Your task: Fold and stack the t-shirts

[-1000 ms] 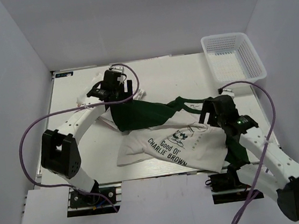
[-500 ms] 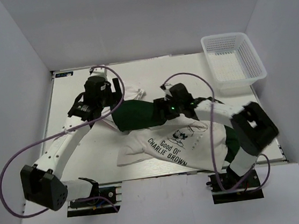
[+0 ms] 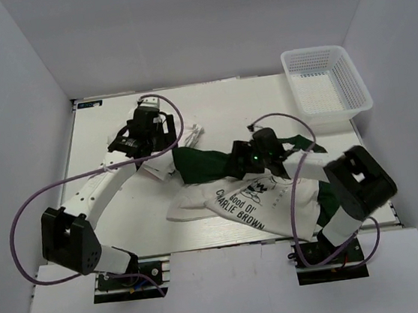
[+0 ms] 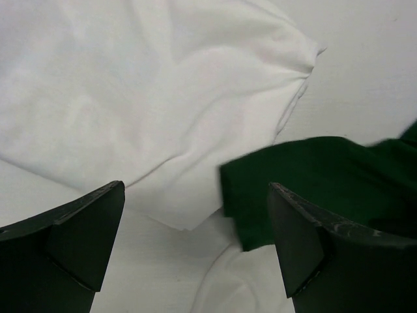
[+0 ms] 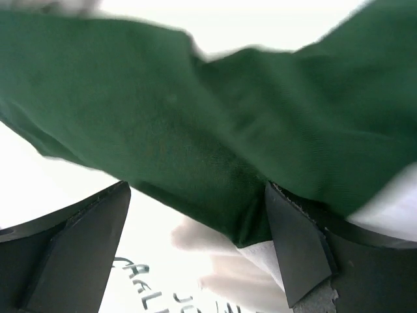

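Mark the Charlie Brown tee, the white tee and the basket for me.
Charlie Brown tee (image 3: 239, 206): top view, printed chest.
white tee (image 4: 130, 85): left wrist view, cloth middle.
basket (image 3: 314, 50): top view, far rim.

Printed tee (image 3: 287, 209): white body, dark green sleeves (image 3: 206, 163), dark "CHARLIE BROWN" lettering under a small cartoon print.
Folded tee (image 4: 150, 98), left of printed tee: plain white.
Basket (image 3: 327, 86), beyond and right of printed tee: white mesh.
Table (image 3: 211, 107): off-white.
Arms (image 3: 106, 185): white, black joints.
Cables (image 3: 20, 223): purple.
Walls (image 3: 180, 31): pale grey.
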Controlling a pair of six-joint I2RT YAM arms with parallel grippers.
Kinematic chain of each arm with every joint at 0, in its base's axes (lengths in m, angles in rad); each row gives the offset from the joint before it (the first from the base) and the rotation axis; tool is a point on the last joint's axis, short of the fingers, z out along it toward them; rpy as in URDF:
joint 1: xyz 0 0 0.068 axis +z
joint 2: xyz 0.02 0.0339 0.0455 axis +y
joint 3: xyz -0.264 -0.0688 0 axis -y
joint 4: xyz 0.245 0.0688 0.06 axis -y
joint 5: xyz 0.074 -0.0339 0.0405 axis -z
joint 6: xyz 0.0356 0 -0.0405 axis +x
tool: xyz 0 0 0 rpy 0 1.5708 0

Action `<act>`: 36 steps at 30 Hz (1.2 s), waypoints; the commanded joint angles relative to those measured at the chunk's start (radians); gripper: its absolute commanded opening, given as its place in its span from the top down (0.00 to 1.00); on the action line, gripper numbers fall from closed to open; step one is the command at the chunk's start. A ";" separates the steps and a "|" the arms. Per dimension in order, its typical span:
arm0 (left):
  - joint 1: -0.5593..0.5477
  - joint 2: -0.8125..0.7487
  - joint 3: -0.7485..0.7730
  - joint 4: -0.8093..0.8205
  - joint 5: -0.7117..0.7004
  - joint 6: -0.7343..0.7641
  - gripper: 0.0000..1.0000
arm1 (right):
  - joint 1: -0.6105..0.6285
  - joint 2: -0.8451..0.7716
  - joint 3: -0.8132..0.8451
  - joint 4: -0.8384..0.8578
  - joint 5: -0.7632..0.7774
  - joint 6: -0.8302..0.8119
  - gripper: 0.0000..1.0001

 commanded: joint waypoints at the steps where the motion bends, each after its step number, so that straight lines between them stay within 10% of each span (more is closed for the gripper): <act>1: -0.013 0.040 0.058 -0.048 0.009 0.044 0.00 | -0.076 -0.089 -0.191 -0.209 0.219 0.068 0.10; 17: -0.066 0.297 0.069 0.039 -0.135 0.344 0.00 | -0.110 -0.135 -0.198 -0.181 -0.003 -0.070 0.10; 24: -0.037 0.317 -0.033 0.211 0.058 0.489 0.00 | -0.107 -0.089 -0.192 -0.166 -0.009 -0.084 0.10; 36: 0.179 0.559 0.144 0.260 0.071 0.525 0.00 | -0.107 -0.078 -0.178 -0.143 -0.021 -0.060 0.10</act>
